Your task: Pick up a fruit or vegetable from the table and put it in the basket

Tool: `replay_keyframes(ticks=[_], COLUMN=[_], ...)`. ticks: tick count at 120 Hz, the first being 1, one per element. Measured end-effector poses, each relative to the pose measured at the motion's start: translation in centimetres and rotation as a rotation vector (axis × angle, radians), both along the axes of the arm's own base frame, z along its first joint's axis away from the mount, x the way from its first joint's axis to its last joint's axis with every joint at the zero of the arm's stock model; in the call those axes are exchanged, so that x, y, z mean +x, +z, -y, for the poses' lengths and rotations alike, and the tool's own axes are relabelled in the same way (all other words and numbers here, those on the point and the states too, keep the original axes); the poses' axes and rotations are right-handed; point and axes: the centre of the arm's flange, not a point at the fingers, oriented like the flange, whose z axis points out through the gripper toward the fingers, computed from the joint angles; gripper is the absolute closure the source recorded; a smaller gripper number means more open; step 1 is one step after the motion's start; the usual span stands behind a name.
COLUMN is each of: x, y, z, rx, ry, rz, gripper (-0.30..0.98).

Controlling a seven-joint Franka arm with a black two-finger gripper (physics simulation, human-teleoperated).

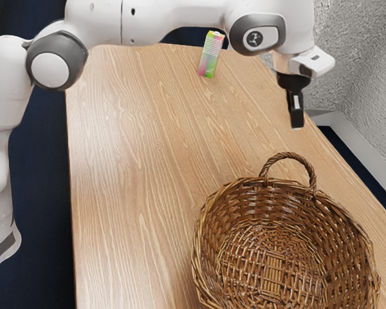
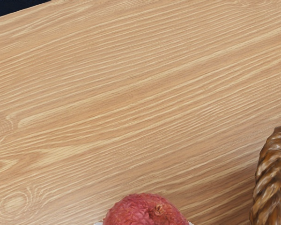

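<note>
Basket (image 1: 209, 232) and its arched handle (image 1: 287, 156) stand nearest, and they pose the main hazard: a low path could catch the handle, tipping the basket or knocking the wrinkled red fruit (image 2: 140, 211) loose. Beyond hangs the end effector (image 1: 297, 123), above the surface (image 1: 135, 161); how far open it is, and whether it grips anything, I cannot tell. The fruit is either just under it or within it. If held off-centre, that rounded skin could roll free; if unheld, a crossing would arrive empty. Farthest off, the carton (image 1: 211, 55) seems unlikely to interfere.
</note>
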Motion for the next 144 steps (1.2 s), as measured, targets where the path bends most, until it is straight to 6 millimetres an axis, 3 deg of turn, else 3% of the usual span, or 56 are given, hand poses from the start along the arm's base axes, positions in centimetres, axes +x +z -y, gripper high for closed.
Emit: replay_keyframes(ticks=[36,52,71,106,126,144], x=[-2.1,-3.7,-4.9,-6.6,-5.9,-5.9], y=[0.8,0.5,-1.7,-6.8,-9.2,-9.4], z=[7.2,11.9,16.6,23.5,24.0,24.0], rx=[-0.043,-0.041,-0.037,-0.033,-0.030,-0.034], ry=[-0.126,-0.190,-0.245,-0.324,-0.317,-0.310], rz=[-0.007,-0.015,-0.070,-0.186,-0.230,-0.240], gripper=[0.56,0.56,0.56,0.56,0.55,0.20])
